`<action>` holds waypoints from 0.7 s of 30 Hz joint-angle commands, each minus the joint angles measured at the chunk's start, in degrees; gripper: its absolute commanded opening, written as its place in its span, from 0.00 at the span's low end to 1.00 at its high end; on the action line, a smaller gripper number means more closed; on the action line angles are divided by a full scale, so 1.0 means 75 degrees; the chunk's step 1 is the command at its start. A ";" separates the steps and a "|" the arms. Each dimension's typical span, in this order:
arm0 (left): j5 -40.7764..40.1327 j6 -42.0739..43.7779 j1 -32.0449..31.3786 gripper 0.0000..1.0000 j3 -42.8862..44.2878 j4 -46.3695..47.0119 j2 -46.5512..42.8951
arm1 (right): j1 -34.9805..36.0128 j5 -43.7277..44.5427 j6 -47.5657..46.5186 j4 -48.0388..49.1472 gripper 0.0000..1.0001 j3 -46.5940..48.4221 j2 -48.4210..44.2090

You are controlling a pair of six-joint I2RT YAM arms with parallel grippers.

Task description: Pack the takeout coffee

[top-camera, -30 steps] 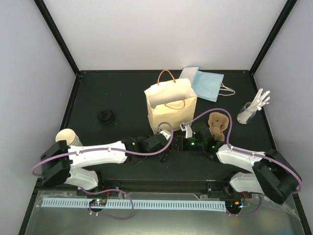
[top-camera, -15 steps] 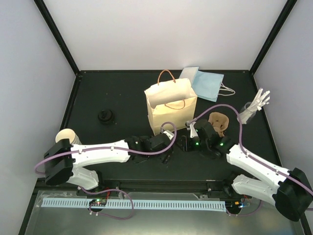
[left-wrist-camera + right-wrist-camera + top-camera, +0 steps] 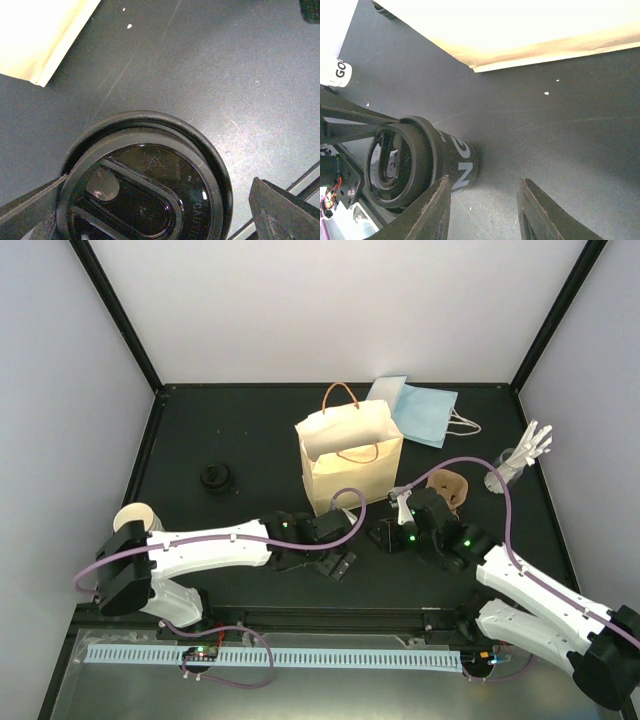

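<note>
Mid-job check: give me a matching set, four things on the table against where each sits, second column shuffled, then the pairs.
1 tan paper bag
2 blue bag
3 small black round piece
4 takeout coffee

A lying flat at the back
B between the open jaws of the left gripper
C standing upright, mid-table
D alone, left of the paper bag

Pairs: 1-C, 2-A, 3-D, 4-B

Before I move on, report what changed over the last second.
The left gripper opened wider around the takeout cup with the round black plastic lid. The right arm's elbow swung out rightward; the right gripper stayed beside the cup. The tan paper bag and light-blue bags stayed put.
</note>
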 commanded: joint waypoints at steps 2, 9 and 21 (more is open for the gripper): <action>0.0022 0.0088 -0.0001 0.99 0.0841 -0.0964 0.0026 | -0.0016 0.0074 -0.0247 -0.0086 0.40 -0.0045 -0.0155; 0.0174 0.0252 0.0006 0.99 0.1203 -0.1008 -0.0326 | -0.0010 -0.0178 -0.0879 -0.0188 0.42 0.0149 -0.0001; 0.0398 0.0281 0.0059 0.92 0.0459 -0.0373 -0.0077 | -0.0013 -0.1056 -0.1085 -0.0016 0.51 0.0420 0.0414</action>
